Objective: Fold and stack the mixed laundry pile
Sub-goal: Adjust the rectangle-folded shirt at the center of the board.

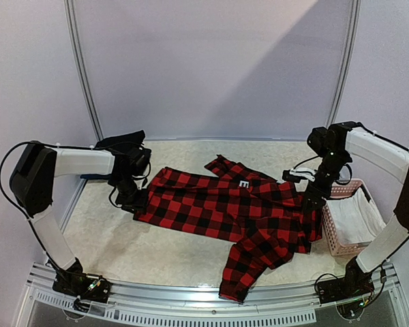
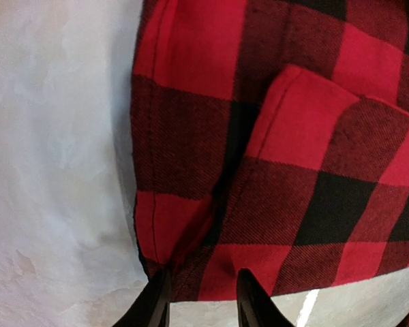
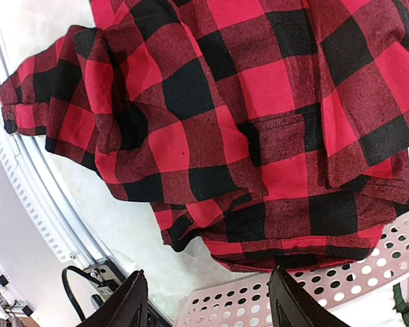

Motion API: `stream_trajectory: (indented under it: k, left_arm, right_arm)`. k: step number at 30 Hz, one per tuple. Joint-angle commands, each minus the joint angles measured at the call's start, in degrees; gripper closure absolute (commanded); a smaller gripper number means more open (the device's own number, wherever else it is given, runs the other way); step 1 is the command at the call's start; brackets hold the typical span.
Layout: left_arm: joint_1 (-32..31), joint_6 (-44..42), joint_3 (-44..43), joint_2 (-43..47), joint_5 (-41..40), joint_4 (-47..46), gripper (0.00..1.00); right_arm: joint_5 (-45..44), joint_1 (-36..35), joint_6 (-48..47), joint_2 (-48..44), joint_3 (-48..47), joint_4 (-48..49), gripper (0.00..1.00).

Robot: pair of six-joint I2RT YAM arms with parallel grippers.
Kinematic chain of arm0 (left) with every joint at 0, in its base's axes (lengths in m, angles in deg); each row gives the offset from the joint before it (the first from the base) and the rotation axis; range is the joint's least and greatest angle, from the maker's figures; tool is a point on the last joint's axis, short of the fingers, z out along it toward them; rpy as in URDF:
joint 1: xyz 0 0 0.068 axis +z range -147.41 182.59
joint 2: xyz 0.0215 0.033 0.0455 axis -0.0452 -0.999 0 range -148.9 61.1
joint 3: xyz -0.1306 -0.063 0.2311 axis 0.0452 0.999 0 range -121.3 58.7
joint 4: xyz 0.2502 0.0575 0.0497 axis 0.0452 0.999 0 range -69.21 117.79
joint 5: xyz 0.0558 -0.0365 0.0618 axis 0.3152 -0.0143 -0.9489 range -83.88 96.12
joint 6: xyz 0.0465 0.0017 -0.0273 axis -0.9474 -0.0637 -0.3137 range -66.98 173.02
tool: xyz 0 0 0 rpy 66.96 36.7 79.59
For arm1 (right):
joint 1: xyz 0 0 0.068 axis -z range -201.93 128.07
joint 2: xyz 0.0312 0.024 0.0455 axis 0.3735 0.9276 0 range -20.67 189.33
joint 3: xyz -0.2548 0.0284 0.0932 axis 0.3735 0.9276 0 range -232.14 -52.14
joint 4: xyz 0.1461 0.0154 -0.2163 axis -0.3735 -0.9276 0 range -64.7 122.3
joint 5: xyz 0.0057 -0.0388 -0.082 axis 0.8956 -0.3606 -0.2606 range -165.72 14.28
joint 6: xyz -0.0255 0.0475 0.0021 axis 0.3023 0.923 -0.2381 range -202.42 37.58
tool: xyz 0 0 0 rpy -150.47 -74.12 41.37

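Observation:
A red-and-black plaid flannel shirt (image 1: 218,204) lies spread across the table, one sleeve trailing toward the front rail. My left gripper (image 1: 129,197) hovers at its left hem. In the left wrist view the shirt (image 2: 293,170) ends just beyond the left gripper (image 2: 201,300), whose fingers stand apart with the shirt's edge between them. My right gripper (image 1: 312,202) is over the shirt's right end. In the right wrist view the right gripper (image 3: 211,300) is partly open above the shirt's (image 3: 259,102) bunched edge, holding nothing. Dark clothes (image 1: 119,143) lie at the back left.
A pink perforated basket (image 1: 341,238) stands at the right edge with a white garment (image 1: 358,218) inside; its rim (image 3: 341,272) lies beside the shirt's edge. The front rail (image 1: 191,300) runs below the hanging sleeve. Curved frame poles stand behind the table.

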Motion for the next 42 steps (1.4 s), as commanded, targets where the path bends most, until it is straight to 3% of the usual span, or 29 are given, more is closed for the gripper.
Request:
stream_trajectory:
  k: [1, 4, 8, 17, 20, 22, 28, 33, 38, 42]
  left_arm:
    - [-0.3, -0.6, 2.4, -2.8, -0.7, -2.6, 0.74]
    - [-0.3, 0.2, 4.6, -2.8, -0.2, -3.8, 0.79]
    - [-0.3, 3.0, 7.8, 0.0, -0.6, -2.6, 1.00]
    - [-0.5, 7.9, 15.7, 17.8, -6.6, 12.3, 1.00]
    - [-0.8, 9.5, 16.5, 23.6, -6.4, 13.3, 1.00]
    - [-0.8, 9.9, 14.5, 24.1, -6.9, 14.6, 0.85]
    - [-1.4, 0.6, -3.1, 18.7, -7.7, 11.1, 0.62]
    - [-1.5, -5.7, -24.0, 3.6, -7.1, 7.6, 0.61]
    - [-1.5, -6.3, -40.4, -12.5, -3.8, 2.4, 0.59]
    - [-1.0, -5.6, -56.0, -28.3, -1.7, 2.0, 0.57]
  right_arm:
    - [1.0, 0.2, 1.6, -1.2, -1.4, 1.1, 0.39]
    - [0.9, 0.5, 1.9, -0.9, -1.9, 1.8, 0.39]
    - [0.7, 1.1, 2.2, 0.0, -3.1, 2.7, 0.39]
    - [1.6, 2.9, 2.8, 4.1, -8.0, 6.6, 0.40]
    - [4.1, 3.0, 3.8, 7.1, -11.3, 9.0, 0.40]
    - [6.6, 3.0, 5.2, 10.2, -15.3, 9.8, 0.40]
    - [13.3, 2.8, 10.2, 23.6, -31.9, 10.0, 0.39]
    - [17.6, 2.2, 12.6, 28.0, -36.9, 13.8, 0.38]
    - [20.0, 1.3, 15.9, 34.6, -44.6, 13.3, 0.38]
    - [22.4, 1.2, 18.0, 36.0, -42.9, 14.0, 0.37]
